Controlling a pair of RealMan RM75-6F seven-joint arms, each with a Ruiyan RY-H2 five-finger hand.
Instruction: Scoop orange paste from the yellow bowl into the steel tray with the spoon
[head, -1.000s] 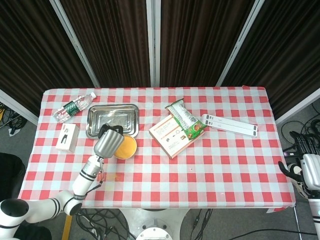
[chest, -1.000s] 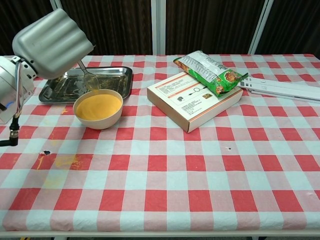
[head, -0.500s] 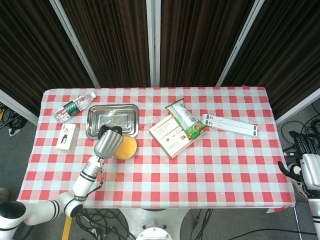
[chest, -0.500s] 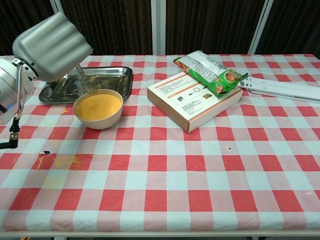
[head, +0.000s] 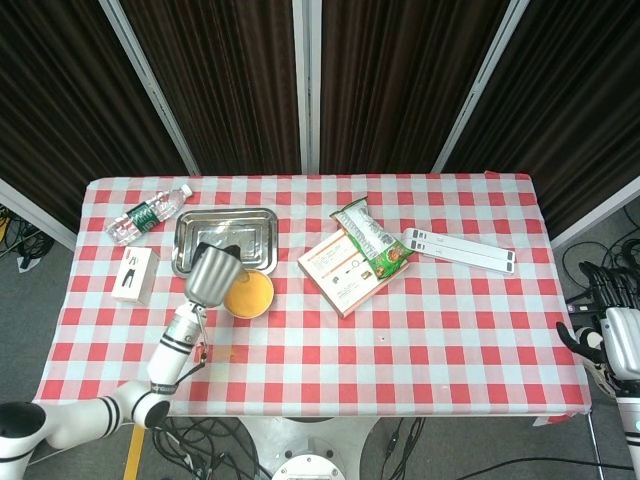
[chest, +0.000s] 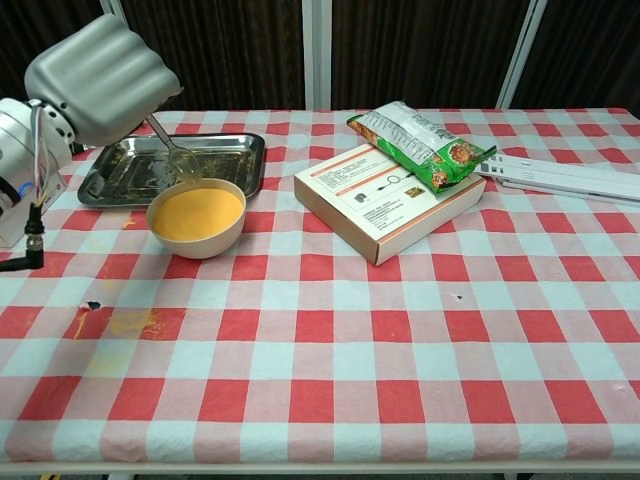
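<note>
Moved: left hand (chest: 103, 75) has shifted toward the steel tray (chest: 110, 178).
Spoon (chest: 172, 150): gripped by that hand (bowl end over the yellow bowl's edge).
Yellow bowl (chest: 196, 238): just below-right of hand.

Your head view looks steeply down from high above the whole red-checked table (head: 420, 330); your chest view faces across it, low and near its front edge.
</note>
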